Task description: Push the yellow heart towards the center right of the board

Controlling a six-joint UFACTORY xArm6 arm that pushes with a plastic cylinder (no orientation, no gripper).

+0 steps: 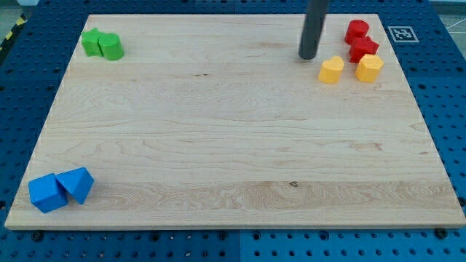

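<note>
Yellow heart point(331, 70) lies just right of my tip point(308, 57).

Bright even light, soft shadows, sharp focus.

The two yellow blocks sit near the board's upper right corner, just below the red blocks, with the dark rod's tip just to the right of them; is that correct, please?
Not quite: the camera view shows my tip to the left of the yellow blocks, not the right. The yellow heart-like block and the other yellow block do sit near the wooden board's upper right corner, just below the two red blocks.
</note>
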